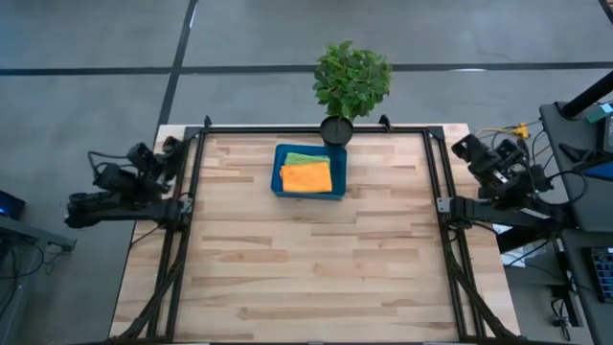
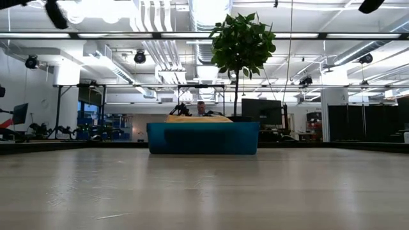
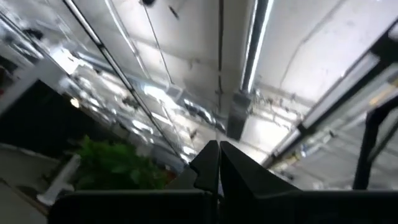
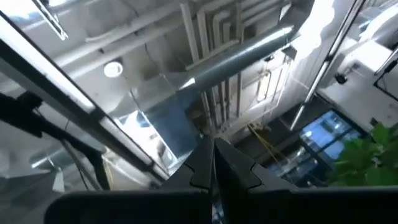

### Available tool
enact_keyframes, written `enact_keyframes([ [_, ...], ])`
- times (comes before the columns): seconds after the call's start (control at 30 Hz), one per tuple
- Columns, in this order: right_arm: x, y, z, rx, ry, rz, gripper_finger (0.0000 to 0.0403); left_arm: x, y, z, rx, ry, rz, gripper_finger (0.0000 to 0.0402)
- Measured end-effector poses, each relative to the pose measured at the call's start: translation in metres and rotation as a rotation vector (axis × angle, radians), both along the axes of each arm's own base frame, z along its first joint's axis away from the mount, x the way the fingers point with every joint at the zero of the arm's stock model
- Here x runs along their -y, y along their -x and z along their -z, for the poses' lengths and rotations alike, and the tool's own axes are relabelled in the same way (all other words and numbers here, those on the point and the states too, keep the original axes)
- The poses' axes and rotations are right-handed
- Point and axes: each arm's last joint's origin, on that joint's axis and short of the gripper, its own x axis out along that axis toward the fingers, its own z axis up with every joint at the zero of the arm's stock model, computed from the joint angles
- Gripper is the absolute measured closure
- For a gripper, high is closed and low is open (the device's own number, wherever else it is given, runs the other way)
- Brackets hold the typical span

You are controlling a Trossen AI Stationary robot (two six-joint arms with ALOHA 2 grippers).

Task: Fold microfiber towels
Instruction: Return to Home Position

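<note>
left claw (image 3: pixel 218 147) closed, orange towel (image 1: pixel 306 177) in tray (image 1: pixel 307 195)

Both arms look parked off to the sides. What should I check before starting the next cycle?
1. Orange towel lies folded in the blue tray: ok.
2. Green towel under it, inside the tray: ok.
3. Further towels beneath those two: cannot tell, hidden.
4. Left gripper shut, empty, at the left edge of the table: ok.
5. Right gripper shut, empty, at the right edge: ok.
6. Potted plant upright behind the tray: ok.
</note>
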Motion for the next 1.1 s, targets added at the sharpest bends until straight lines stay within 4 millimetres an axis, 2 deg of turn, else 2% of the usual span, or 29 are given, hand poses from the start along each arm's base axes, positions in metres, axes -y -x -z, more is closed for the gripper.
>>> enact_keyframes([
  [0.13, 0.001, -0.007, 0.006, -0.125, -0.021, -0.018, 0.0394, -0.001, 0.018, 0.021, 0.007, 0.024, -0.087, 0.0402],
  [0.23, 0.001, -0.01, 0.009, -0.199, -0.027, -0.007, 0.0394, -0.003, 0.008, 0.036, -0.094, 0.042, -0.148, 0.0402],
  [0.3, 0.002, -0.012, 0.012, -0.242, -0.04, -0.008, 0.0394, -0.003, 0.009, 0.032, -0.07, 0.074, -0.14, 0.0402],
  [0.33, 0.002, -0.015, 0.016, -0.263, -0.054, -0.017, 0.0394, -0.003, 0.005, 0.037, -0.102, 0.103, -0.126, 0.0402],
  [0.43, 0.002, -0.021, 0.026, -0.262, -0.072, -0.075, 0.0394, -0.003, -0.005, 0.062, -0.229, 0.169, -0.07, 0.0402],
  [0.6, 0.003, -0.028, 0.044, -0.111, -0.068, -0.144, 0.0394, -0.002, -0.012, 0.078, -0.18, 0.192, 0.022, 0.0402],
  [0.73, 0.003, -0.035, 0.074, -0.006, -0.072, -0.207, 0.0394, 0.0, -0.02, 0.1, -0.169, 0.197, 0.119, 0.0402],
  [0.77, 0.003, -0.037, 0.08, -0.01, -0.092, -0.215, 0.0394, 0.0, -0.021, 0.105, -0.171, 0.206, 0.137, 0.0402],
  [1.1, 0.003, -0.048, 0.092, -0.203, -0.062, -0.11, 0.0394, 0.001, -0.027, 0.12, -0.316, 0.253, 0.191, 0.0402],
])
